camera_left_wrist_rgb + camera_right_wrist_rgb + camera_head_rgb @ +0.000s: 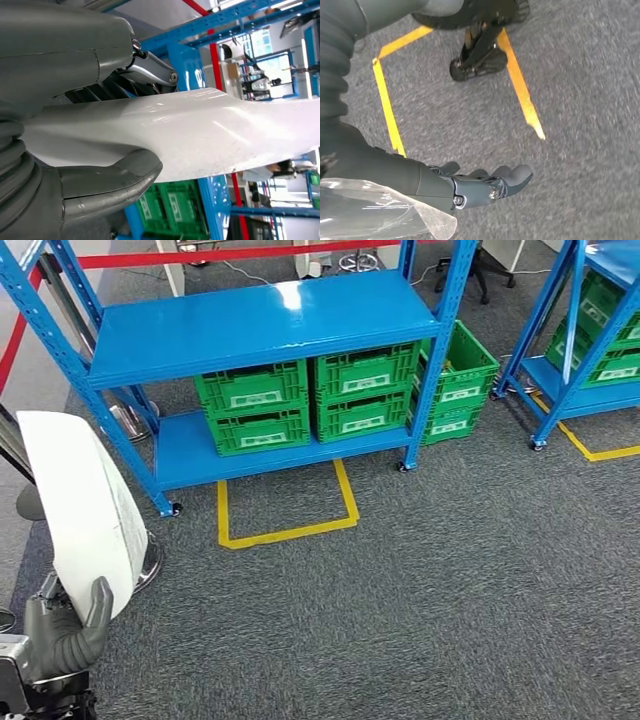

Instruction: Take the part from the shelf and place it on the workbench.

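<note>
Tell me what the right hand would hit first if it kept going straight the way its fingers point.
Probably only the grey carpet floor. The right hand hangs open above it, and nothing stands beyond its dark fingertips in the right wrist view. The yellow floor tape lies off to one side. Depth is unclear.

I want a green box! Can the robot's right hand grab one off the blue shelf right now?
Probably not yet. The right hand hangs open low over the carpet, and the green crates sit on the blue shelf across a stretch of floor.
</note>
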Tool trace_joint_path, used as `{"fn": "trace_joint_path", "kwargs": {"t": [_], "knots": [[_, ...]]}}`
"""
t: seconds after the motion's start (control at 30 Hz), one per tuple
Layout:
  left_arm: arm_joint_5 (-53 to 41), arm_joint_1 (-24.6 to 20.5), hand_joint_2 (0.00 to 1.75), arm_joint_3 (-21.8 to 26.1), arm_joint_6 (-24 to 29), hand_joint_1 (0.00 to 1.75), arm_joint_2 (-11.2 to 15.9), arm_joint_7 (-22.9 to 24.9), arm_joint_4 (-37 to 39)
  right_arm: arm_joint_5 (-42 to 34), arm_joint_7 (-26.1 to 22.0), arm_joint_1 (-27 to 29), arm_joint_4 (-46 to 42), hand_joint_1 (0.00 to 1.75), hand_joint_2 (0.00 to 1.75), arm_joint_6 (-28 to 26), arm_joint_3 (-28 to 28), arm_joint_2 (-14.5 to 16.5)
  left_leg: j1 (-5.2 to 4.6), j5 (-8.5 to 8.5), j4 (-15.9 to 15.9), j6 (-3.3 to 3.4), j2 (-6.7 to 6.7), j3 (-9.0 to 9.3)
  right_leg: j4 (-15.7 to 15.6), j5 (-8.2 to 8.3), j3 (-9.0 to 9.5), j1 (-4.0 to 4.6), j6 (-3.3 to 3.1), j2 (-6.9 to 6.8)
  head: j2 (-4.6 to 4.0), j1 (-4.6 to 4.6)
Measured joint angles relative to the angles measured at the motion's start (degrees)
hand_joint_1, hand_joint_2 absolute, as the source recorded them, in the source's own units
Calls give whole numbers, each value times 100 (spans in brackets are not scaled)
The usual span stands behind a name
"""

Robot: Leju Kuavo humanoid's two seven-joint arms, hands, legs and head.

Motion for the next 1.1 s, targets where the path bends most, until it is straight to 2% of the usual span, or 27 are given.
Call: {"fn": "trace_joint_path", "kwargs": {"t": [0.03, 0.1, 0.13, 0.17, 0.2, 0.23, 0.27, 0.3, 0.37, 0.4, 0.47, 0.5, 0.53, 0.6, 0.63, 0.67, 0.7, 0.73, 0.8, 0.83, 0.87, 0.9, 0.97, 1.0, 1.03, 1.1], "knots": [[-1, 6, 175, -2, -5, 175, -1, 2, 2, 2, -3, 3, 1, 0, 175, 1, -3, 0, 9, -263, 188, -35, -38, -51, -2, 75, -79, -3, -44, 2, 0, -3], [5, 12, 175, -3, -26, 175, 0, 6, 9, 10, -12, -1, 2, 0, 175, 6, -4, 0, 21, -934, 855, -77, -92, -160, 7, 226, -268, 11, -94, 31, 0, -7], [14, 11, 175, -4, -44, 175, 1, 7, 17, 15, -18, -4, 4, 0, 175, 8, -3, 1, 22, -1126, 1219, -81, -97, -189, 15, 299, -378, 23, -99, 61, 0, -9], [23, 11, 175, -4, -65, 175, 3, 7, 27, 20, -24, -7, 8, 0, 175, 10, -3, 1, 19, -1134, 1480, -72, -100, -178, 31, 370, -474, 35, -101, 92, 0, -8], [34, 11, 175, -4, -86, 175, 3, 7, 36, 23, -31, -11, 11, 0, 175, 12, -4, 1, 14, -986, 1592, -50, -106, -111, 54, 437, -577, 48, -100, 128, 0, -9], [41, 12, 175, -5, -105, 175, 3, 7, 44, 27, -38, -15, 14, 0, 175, 15, -7, 1, 6, -762, 1528, -12, -132, 27, 85, 506, -680, 61, -94, 169, 0, -7], [45, 12, 175, -5, -122, 175, 3, 7, 48, 32, -46, -20, 16, 0, 175, 20, -12, 1, -6, -571, 1281, 42, -205, 249, 116, 571, -766, 70, -88, 214, 0, -7], [47, 15, 175, -4, -138, 175, 2, 7, 49, 34, -54, -31, 17, 0, 175, 28, -14, 4, -29, -500, 877, 113, -340, 554, 146, 630, -855, 83, -75, 266, 0, -5], [50, 16, 175, -3, -160, 175, 1, 7, 50, 39, -68, -54, 20, 0, 175, 42, -18, 11, -55, -632, 54, 208, -556, 1093, 183, 743, -965, 97, -43, 374, 0, -4], [51, 13, 175, -3, -166, 175, 1, 7, 51, 43, -72, -61, 21, 0, 175, 48, -17, 14, -66, -726, -202, 231, -582, 1232, 194, 802, -1013, 101, -19, 429, 0, -4], [52, 5, 175, -4, -167, 175, -3, 7, 52, 57, -75, -50, 25, 0, 175, 49, -23, 15, -45, -759, -369, 234, -443, 1229, 220, 883, -1128, 107, 35, 515, 0, -3], [52, 5, 175, -3, -164, 175, -5, 7, 52, 64, -77, -40, 26, 0, 175, 48, -28, 15, -26, -736, -401, 255, -366, 1196, 306, 825, -1212, 108, 62, 479, 0, 10], [52, 11, 175, -1, -161, 175, -8, 7, 53, 70, -77, -34, 29, 0, 175, 45, -35, 15, -10, -698, -421, 271, -287, 1157, 497, 683, -1316, 105, 90, 402, 0, 27], [54, 30, 175, 9, -151, 175, -10, 8, 58, 75, -77, -38, 33, 0, 175, 42, -42, 15, -9, -629, -419, 298, -138, 1078, 1202, 228, -1581, 66, 148, 196, 0, 53], [54, 37, 175, 13, -148, 175, -10, 8, 63, 77, -76, -44, 36, 0, 175, 43, -42, 15, -14, -600, -411, 292, -55, 1037, 1576, 39, -1688, 40, 182, 142, 0, 55], [55, 41, 175, 16, -145, 175, -10, 9, 69, 79, -77, -45, 41, 0, 175, 43, -44, 15, -17, -574, -401, 282, 25, 999, 1814, -65, -1718, 15, 212, 111, 0, 55], [55, 41, 175, 17, -144, 175, -10, 9, 76, 81, -77, -44, 47, 0, 175, 43, -47, 15, -18, -554, -390, 269, 104, 966, 1835, -71, -1634, -8, 237, 87, 0, 56], [55, 41, 175, 17, -141, 175, -10, 10, 83, 85, -78, -41, 54, 0, 175, 42, -51, 15, -16, -540, -376, 255, 178, 940, 1626, 10, -1430, -30, 257, 57, 0, 56], [55, 37, 175, 19, -133, 175, -10, 11, 91, 93, -84, -46, 62, 0, 175, 42, -61, 15, -18, -537, -323, 212, 309, 904, 817, 214, -848, -53, 279, -118, 0, 56], [55, 32, 175, 20, -129, 175, -10, 13, 93, 99, -93, -56, 64, 0, 175, 42, -62, 15, -28, -546, -282, 182, 365, 882, 490, 265, -631, -51, 253, -200, 0, 55], [54, 26, 175, 21, -127, 175, -10, 14, 93, 106, -104, -64, 67, 0, 175, 42, -62, 15, -40, -552, -247, 149, 412, 865, 293, 277, -519, -43, 216, -258, 0, 44], [53, 19, 175, 21, -126, 175, -9, 16, 93, 113, -115, -69, 72, 0, 175, 43, -63, 15, -52, -551, -222, 117, 455, 857, 228, 257, -509, -30, 170, -273, 0, 37], [51, 9, 175, 19, -124, 175, -9, 19, 94, 123, -129, -62, 85, 0, 175, 38, -81, 15, -48, -548, -204, 58, 519, 852, 240, 293, -566, -25, 76, -172, 0, 24], [51, 6, 175, 17, -125, 175, -10, 22, 94, 125, -133, -59, 92, 0, 175, 35, -94, 15, -37, -596, -161, 20, 456, 840, 235, 313, -579, -30, 36, -130, 0, 24], [50, 4, 175, 19, -125, 175, -11, 27, 94, 128, -138, -62, 96, 0, 175, 32, -104, 15, -22, -714, -29, -16, 329, 784, 227, 338, -584, -36, -9, -85, 0, 18], [48, 11, 175, 22, -131, 175, -10, 69, 95, 133, -156, -78, 103, 0, 175, 34, -108, 15, 5, -1117, 585, -67, 10, 516, 225, 396, -619, -38, -75, 12, 0, 6]]}}
